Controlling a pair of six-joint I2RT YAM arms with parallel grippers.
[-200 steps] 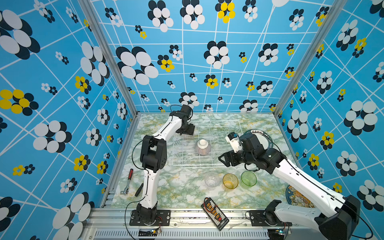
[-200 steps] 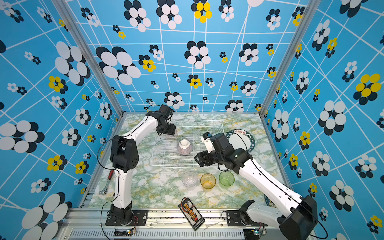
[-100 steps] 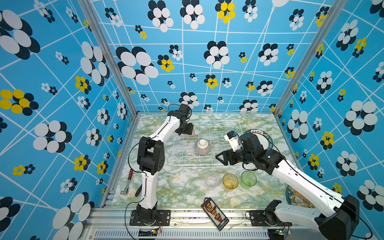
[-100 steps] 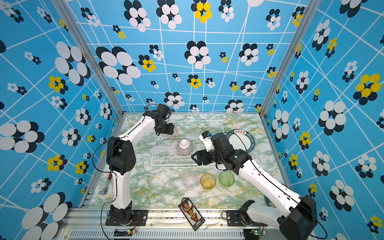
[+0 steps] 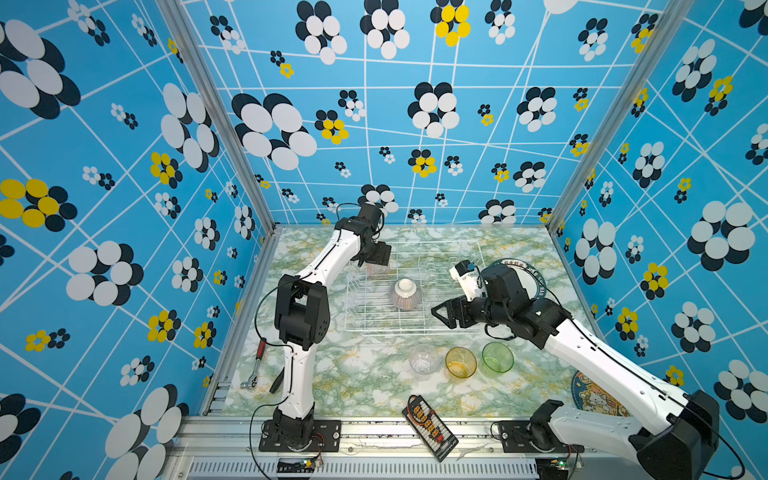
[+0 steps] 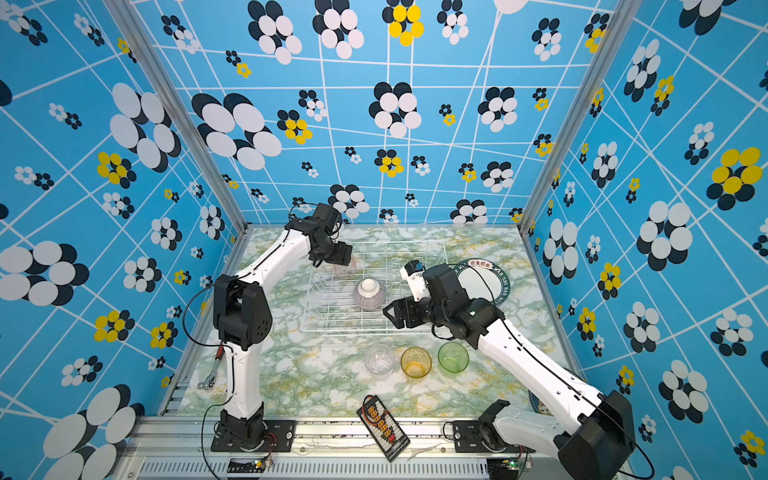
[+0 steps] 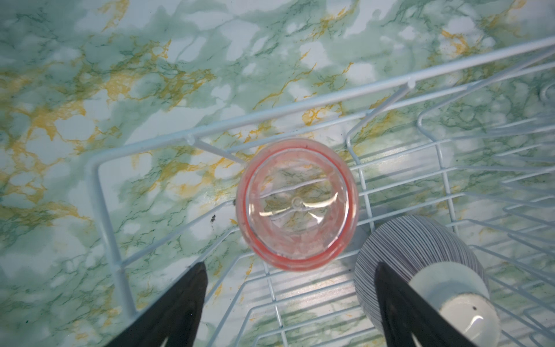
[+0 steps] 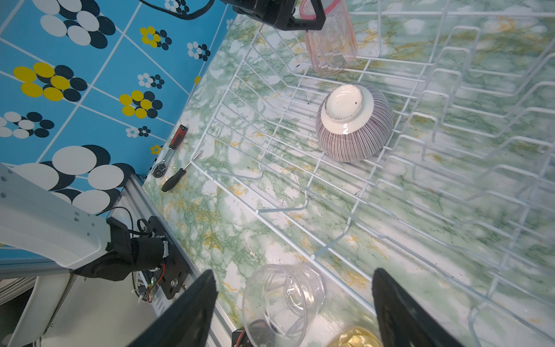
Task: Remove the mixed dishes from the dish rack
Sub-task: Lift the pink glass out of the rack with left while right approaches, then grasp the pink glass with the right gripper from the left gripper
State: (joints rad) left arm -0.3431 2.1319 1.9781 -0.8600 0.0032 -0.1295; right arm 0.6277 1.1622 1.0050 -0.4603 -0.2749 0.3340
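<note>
Top views, dish rack (image 5: 411, 331): mid-table, its long side running left to right.
Top views, bowl (image 5: 405, 294): inside the rack, upside down, foot up.
Top views, left gripper (image 5: 376, 257): over the rack's far left corner, above the pink tumbler (image 5: 377, 271).
Top views, right gripper (image 5: 441, 316): at the rack's near right corner, jaws spread, empty.
Top views, row: clear tumbler (image 5: 424, 360), yellow tumbler (image 5: 460, 362) and green tumbler (image 5: 497, 357) stand mouths up on the table (image 5: 365, 386) before the rack.
Top views, plates (image 6: 484, 280): flat, just right of the rack; we cannot count them.
Left wrist, pink tumbler: long axis vertical, mouth up, in the rack's corner; we see the fingers (image 7: 186, 300) wide apart, gripping nothing.
Right wrist, bowl: striped side on the rack wires, foot raised.
Surface: green-and-gold marble pattern.
Room: blue flowered walls (image 5: 124, 166).
</note>
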